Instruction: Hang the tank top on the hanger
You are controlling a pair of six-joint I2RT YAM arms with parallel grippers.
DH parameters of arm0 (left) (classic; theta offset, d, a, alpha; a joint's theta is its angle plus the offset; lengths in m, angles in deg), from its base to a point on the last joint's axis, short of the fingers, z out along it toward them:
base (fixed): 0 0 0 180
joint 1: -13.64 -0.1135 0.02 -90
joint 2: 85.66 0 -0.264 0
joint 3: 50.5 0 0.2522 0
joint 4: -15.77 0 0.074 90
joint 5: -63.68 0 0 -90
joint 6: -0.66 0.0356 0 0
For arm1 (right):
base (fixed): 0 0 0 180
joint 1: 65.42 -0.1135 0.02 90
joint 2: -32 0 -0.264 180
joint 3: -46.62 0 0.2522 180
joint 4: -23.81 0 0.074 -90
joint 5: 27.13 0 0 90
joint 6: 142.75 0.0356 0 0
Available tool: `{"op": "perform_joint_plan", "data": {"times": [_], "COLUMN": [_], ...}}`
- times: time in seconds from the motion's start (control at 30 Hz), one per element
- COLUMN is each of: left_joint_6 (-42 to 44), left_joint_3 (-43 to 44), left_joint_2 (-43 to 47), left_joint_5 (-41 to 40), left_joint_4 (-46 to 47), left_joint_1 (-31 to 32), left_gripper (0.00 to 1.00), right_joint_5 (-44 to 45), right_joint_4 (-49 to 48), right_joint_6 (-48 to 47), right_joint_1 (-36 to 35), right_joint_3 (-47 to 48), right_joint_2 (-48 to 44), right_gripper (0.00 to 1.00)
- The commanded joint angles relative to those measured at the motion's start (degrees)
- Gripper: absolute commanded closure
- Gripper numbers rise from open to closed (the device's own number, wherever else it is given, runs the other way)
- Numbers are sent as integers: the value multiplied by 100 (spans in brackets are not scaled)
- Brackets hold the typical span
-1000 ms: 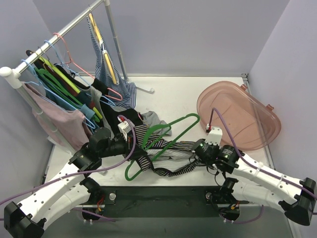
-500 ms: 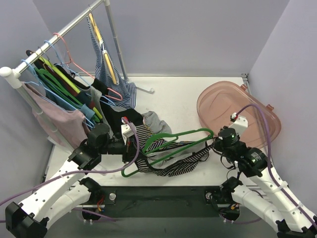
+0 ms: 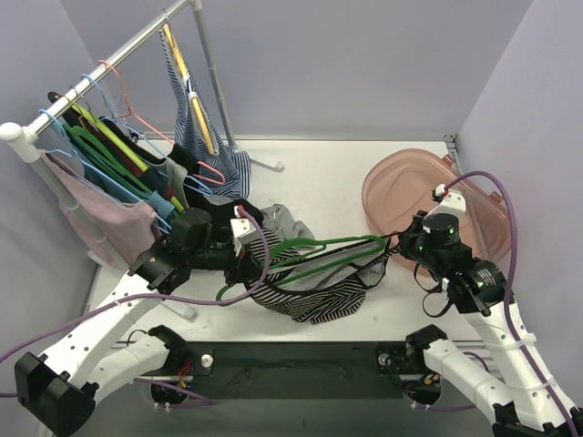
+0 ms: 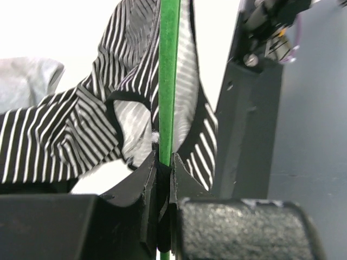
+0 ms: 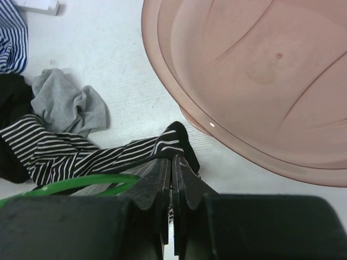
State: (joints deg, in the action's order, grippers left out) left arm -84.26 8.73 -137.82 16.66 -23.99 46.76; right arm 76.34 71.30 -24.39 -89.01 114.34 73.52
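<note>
Hanger (image 3: 339, 244), bright green plastic, is held off the table (image 3: 319, 173), running roughly level between the two arms.

Left gripper (image 3: 244, 264): clamped on the hanger near its left end. In the left wrist view the green bar (image 4: 168, 81) passes straight between the closed fingers (image 4: 184, 179), with striped cloth on both sides of it.

Right gripper (image 3: 401, 246): fingers pressed together on a dark-edged tip of the tank top (image 3: 319, 296). In the right wrist view the cloth tip (image 5: 173, 140) sits at the fingertips (image 5: 162, 168), and the green bar (image 5: 70, 183) curves just left of them.

Tank top: black-and-white fine stripe, limp. It is draped over and around the hanger, one part pulled taut toward the right gripper, the bulk sagging below the bar at the near centre of the table. I cannot tell whether the hanger's arms are inside the straps.

Surroundings:
- grey cloth (image 3: 284, 220), crumpled, just behind the tank top
- translucent pink basin (image 3: 455, 205) at the right, near the right gripper
- clothes rail (image 3: 109, 59) at far left, carrying coloured hangers and a blue-and-white striped garment (image 3: 196, 132)
</note>
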Motion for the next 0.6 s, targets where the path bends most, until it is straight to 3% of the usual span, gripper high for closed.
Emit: {"op": "perform_joint_plan", "data": {"times": [0.0,0.2,0.43,0.57], "left_joint_6": [467,731,863,697], "left_joint_3": [436,638,858,910], "left_joint_2": [-162,-435,-795,-848], "left_joint_5": [-483,-185,-141,-412], "left_joint_4": [-581,-687,-767,-547], "left_joint_1": [-52,53,607,722], "left_gripper": [100,100,100,100], "right_joint_5": [-318,-1127,-2172,-2490], "right_joint_4": [-139,-271,-534,-675], "right_joint_6": [-480,-963,-964,-1033], "right_joint_1": [92,101,-4,-539], "right_joint_3": [265,536,1107,1363], "right_joint_2": [-29,-4,690,937], "right_gripper": [100,100,100,100]}}
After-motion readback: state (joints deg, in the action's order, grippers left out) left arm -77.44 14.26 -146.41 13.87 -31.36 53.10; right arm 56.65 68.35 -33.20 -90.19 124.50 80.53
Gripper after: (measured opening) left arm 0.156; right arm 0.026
